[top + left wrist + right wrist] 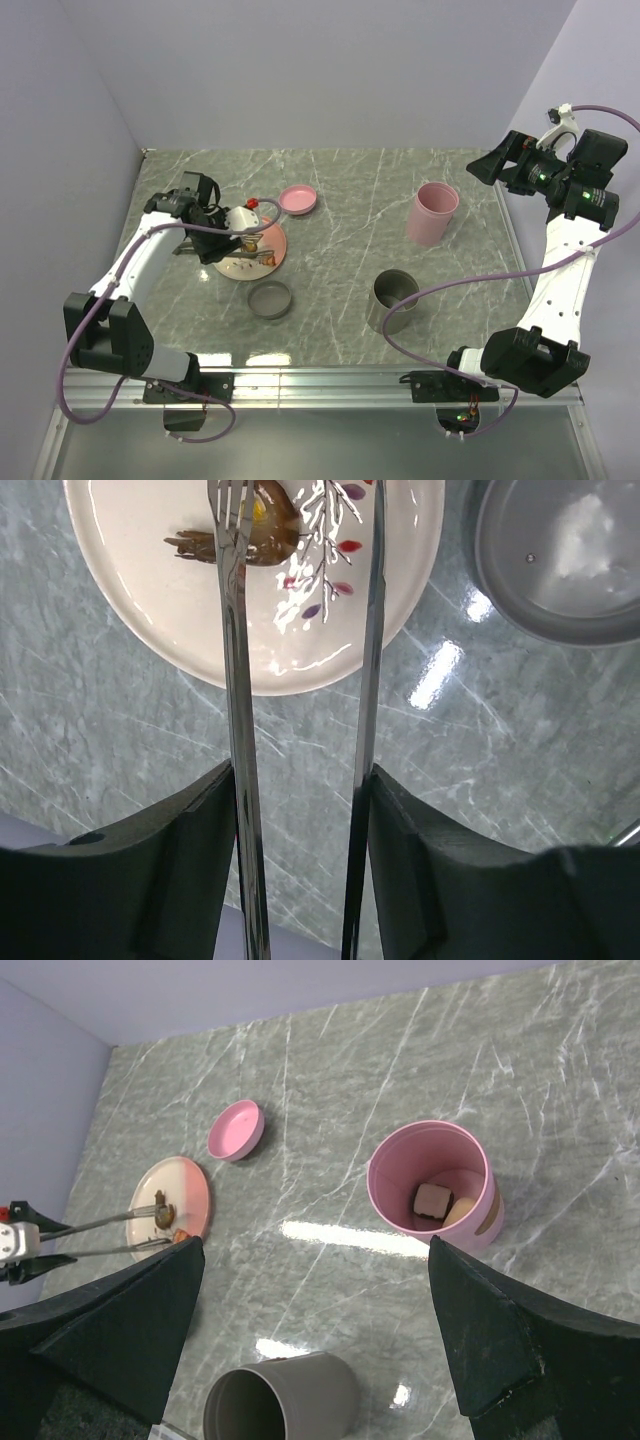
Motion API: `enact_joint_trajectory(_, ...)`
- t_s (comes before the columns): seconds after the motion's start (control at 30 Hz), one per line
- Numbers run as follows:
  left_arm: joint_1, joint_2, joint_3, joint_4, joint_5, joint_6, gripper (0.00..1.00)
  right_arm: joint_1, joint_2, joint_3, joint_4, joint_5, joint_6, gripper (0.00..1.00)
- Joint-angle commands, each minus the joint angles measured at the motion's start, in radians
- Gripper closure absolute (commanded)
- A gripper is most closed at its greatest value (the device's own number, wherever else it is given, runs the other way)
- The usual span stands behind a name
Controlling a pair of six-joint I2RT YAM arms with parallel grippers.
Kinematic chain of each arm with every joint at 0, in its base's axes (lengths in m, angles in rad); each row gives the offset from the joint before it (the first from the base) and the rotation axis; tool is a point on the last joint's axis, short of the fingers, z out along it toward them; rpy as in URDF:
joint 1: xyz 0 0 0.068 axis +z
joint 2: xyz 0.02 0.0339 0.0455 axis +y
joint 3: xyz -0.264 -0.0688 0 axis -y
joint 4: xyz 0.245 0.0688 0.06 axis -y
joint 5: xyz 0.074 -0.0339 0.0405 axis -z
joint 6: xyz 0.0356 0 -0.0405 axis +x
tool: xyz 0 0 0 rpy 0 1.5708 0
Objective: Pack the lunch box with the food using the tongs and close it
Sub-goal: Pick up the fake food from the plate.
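Note:
My left gripper (pixel 300 780) is shut on the slim silver tongs (pixel 237 680), one arm against each finger. The tong tips spread over a white-and-pink plate (pixel 180 620). A dark brown piece of food (pixel 262 542) lies on it, by the forked tip. From the right wrist I see the tongs (pixel 100 1235), the plate (pixel 190 1185), the brown food (pixel 163 1215) and an orange bit (pixel 181 1233). The pink round lunch box (pixel 432 1175) stands open with two pieces inside. My right gripper (pixel 315 1245) hangs open, high above the table.
A pink lid (pixel 298 200) lies behind the plate (pixel 278 240). A grey lid (pixel 270 299) lies in front of it. A grey cup (pixel 395 300) stands near centre, in front of the lunch box (pixel 432 212). Walls close in on three sides.

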Motion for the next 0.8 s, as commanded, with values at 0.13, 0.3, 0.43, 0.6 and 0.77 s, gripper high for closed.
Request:
enact_joint_trajectory(0.13, -0.004, -0.027, 0.020, -0.062, 0.035, 0.065, 0.45, 0.003, -0.034, 0.009, 0.012, -0.020, -0.003, 0.00)
enact_joint_trajectory(0.3, -0.004, 0.015, 0.034, -0.068, 0.006, 0.114, 0.44, 0.003, -0.040, 0.006, 0.012, -0.018, -0.001, 0.00)
enact_joint_trajectory(0.43, -0.012, 0.050, 0.053, -0.067, -0.010, 0.114, 0.44, 0.003, -0.040, 0.000, 0.012, -0.015, -0.003, 0.00)
enact_joint_trajectory(0.6, -0.042, 0.076, 0.062, -0.044, -0.033, 0.089, 0.43, 0.003, -0.039, 0.002, 0.010, -0.014, -0.006, 0.00)
enact_joint_trajectory(0.77, -0.061, 0.084, 0.051, -0.038, -0.063, 0.076, 0.45, 0.004, -0.039, 0.000, 0.010, -0.014, -0.007, 0.00)
